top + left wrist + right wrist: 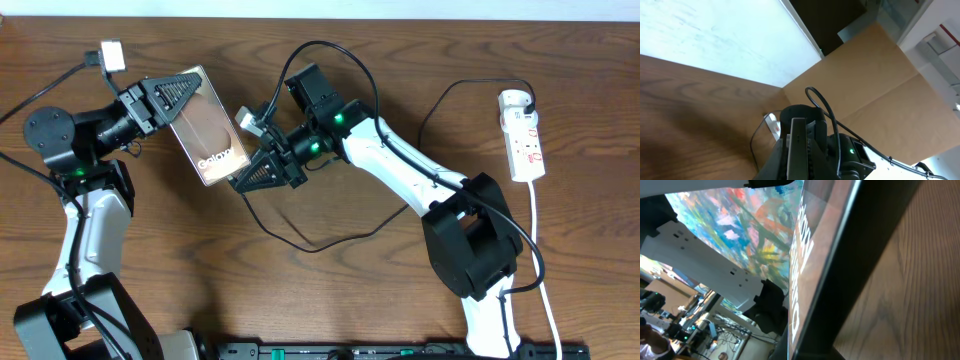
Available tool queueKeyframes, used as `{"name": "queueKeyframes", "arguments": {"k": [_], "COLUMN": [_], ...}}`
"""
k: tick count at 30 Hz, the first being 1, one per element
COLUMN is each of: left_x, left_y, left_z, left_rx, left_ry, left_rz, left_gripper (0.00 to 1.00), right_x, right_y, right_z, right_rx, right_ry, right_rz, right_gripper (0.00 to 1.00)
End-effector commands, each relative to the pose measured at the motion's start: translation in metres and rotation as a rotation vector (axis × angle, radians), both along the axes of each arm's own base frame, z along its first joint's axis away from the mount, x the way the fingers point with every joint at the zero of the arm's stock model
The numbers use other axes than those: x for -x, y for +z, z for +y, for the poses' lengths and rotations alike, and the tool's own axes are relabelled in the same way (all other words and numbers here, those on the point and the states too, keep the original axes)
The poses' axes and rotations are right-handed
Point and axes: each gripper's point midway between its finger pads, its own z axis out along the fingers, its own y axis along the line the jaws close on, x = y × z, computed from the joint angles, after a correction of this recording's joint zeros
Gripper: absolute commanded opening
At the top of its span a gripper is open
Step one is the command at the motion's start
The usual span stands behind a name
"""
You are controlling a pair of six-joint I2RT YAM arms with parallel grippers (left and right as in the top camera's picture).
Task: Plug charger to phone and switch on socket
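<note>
While the left claw point(185, 95) is clamped on the phone point(208, 125), you have that phone tilted above the bench point(400, 60) near its far left corner. Right claw point(245, 175): jaws together at the phone's Galaxy end, charger point(300, 245) cable leading to it; any grip on the plug cannot be told. Socket point(525, 140): flat by the right edge.

**Clearance: crowded left-centre, open near edge**

The tightest spot is around the phone point(207, 125). It sits tilted, with the left gripper point(185, 90) clamped on its far end and the right gripper point(248, 177) tight against the lettered end, leaving no gap between them. The charger point(320, 245) loops across the wood under the right forearm (a snag for any low sweep). The table point(330, 300) lies bare between the arm bases. An open strip runs beside the socket point(527, 140), crossed only by the charger's thin run. The white cord point(545, 270) lines the right edge.
</note>
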Motion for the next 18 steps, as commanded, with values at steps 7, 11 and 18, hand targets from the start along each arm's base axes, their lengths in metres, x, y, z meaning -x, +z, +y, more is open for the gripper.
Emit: {"name": "queueKeyframes", "arguments": {"k": [7, 11, 18], "left_x": [0.0043, 0.0043, 0.0009], "left_y": [0.0020, 0.0019, 0.0033], "left_z": [-0.0063, -0.0061, -0.0036], "left_rx": [-0.018, -0.018, -0.015], "left_ry": [-0.022, -0.021, 0.004], "left_rz": [-0.027, -0.027, -0.036], "left_gripper": [0.07, 0.07, 0.07], "right_x": [-0.0151, -0.0155, -0.0161], "right_y": [0.0095, 0.0099, 0.0097], "right_z": [-0.0100, -0.0097, -0.0100], "right_rx": [-0.018, -0.022, -0.017], "right_ry": [-0.023, -0.023, -0.026], "right_rz": [0.020, 0.014, 0.020], "right_gripper": [0.01, 0.01, 0.01]}}
